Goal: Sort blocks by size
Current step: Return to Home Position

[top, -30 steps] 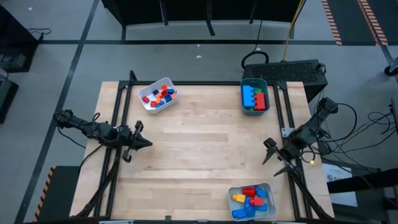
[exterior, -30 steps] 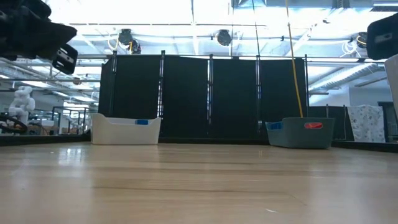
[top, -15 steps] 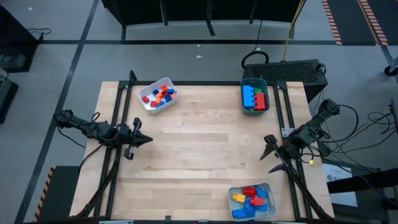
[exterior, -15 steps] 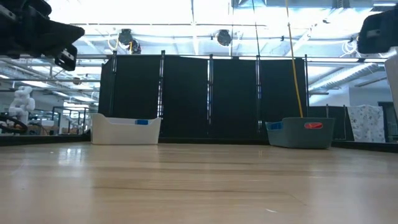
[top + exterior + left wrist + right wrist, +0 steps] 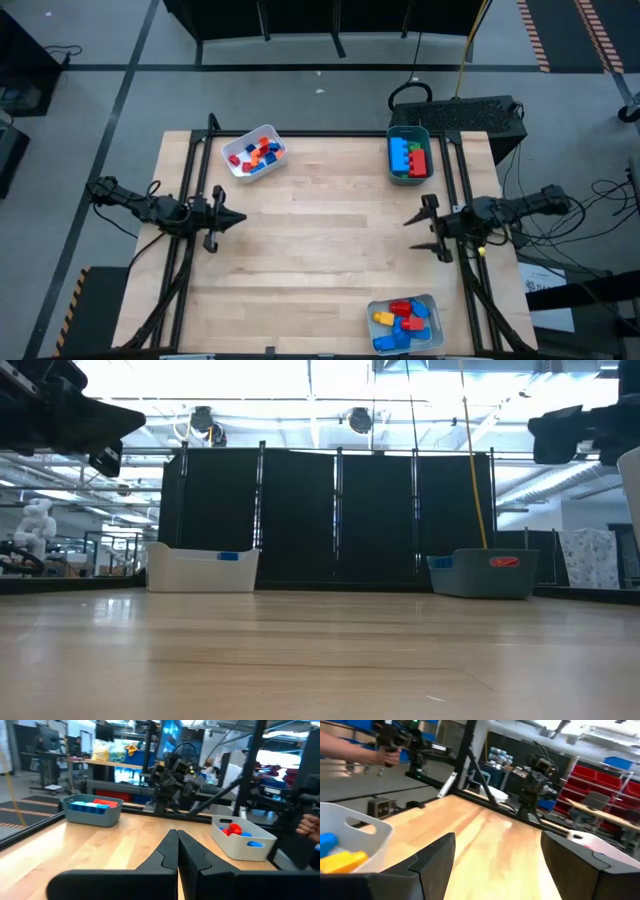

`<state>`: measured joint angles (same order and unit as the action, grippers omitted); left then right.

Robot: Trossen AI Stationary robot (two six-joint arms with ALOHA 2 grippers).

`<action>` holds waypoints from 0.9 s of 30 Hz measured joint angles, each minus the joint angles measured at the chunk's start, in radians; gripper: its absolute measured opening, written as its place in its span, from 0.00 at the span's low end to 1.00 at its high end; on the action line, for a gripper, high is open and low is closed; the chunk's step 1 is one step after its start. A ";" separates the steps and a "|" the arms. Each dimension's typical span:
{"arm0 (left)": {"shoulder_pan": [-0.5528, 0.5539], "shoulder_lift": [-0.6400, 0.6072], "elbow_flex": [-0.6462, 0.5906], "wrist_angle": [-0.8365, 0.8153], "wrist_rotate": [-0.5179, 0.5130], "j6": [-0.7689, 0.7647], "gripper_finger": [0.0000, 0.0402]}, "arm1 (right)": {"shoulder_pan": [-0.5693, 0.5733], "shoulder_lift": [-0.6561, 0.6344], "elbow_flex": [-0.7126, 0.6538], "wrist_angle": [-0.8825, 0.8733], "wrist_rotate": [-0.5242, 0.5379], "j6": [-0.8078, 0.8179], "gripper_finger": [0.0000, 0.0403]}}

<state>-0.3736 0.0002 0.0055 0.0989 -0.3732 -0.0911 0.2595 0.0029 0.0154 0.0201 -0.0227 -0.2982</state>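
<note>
On the pale wooden worktop (image 5: 330,250), no loose pieces; all blocks sit in three trays at the corners. Far-left corner: white plastic tray (image 5: 229,147) with small red, blue and orange studded plastic blocks (image 5: 256,154). Far-right corner: teal plastic tray (image 5: 409,130) with large blue, green and red studded blocks (image 5: 408,157) packed side by side. Near-right corner: pale grey tray (image 5: 395,299) with yellow, red and blue mid-size blocks (image 5: 403,318) in a jumble.

Left claw (image 5: 238,219) is over the worktop's left edge, about mid-depth, pointing toward the centre. Left wrist view: its two dark fingers (image 5: 167,852) are pressed together, clenched on nothing, raised above bare wood.

Right claw (image 5: 422,232) is over the right edge, roughly opposite, pointing back at the left one. Its fingers (image 5: 432,862) are spread wide, released, nothing between them. Well apart from every tray.

Low view: both arms up off the surface, left arm (image 5: 60,415) at the top-left corner, right arm (image 5: 585,430) at the top-right. The white tray and the teal tray stand at the far edge before black panels (image 5: 335,515); a red block (image 5: 503,561) shows through the teal tray's handle hole.

Left wrist view also catches the teal tray and the pale grey tray across the worktop, and a person's hand (image 5: 309,825) beyond the edge. Right wrist view: a person's arm (image 5: 350,746) off the worktop.
</note>
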 joint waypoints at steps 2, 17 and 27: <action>0.000 0.000 0.000 0.000 -0.028 0.003 0.00 | -0.044 0.000 0.000 0.001 -0.004 -0.010 0.69; 0.000 0.001 0.000 -0.006 -0.099 -0.005 0.00 | -0.147 0.006 0.000 -0.002 0.001 0.026 0.69; 0.000 0.001 0.000 -0.005 -0.097 -0.005 0.00 | -0.147 0.006 0.000 -0.002 -0.001 0.025 0.69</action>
<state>-0.3734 0.0010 0.0051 0.0941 -0.4706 -0.0965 0.1123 0.0093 0.0154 0.0181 -0.0235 -0.2733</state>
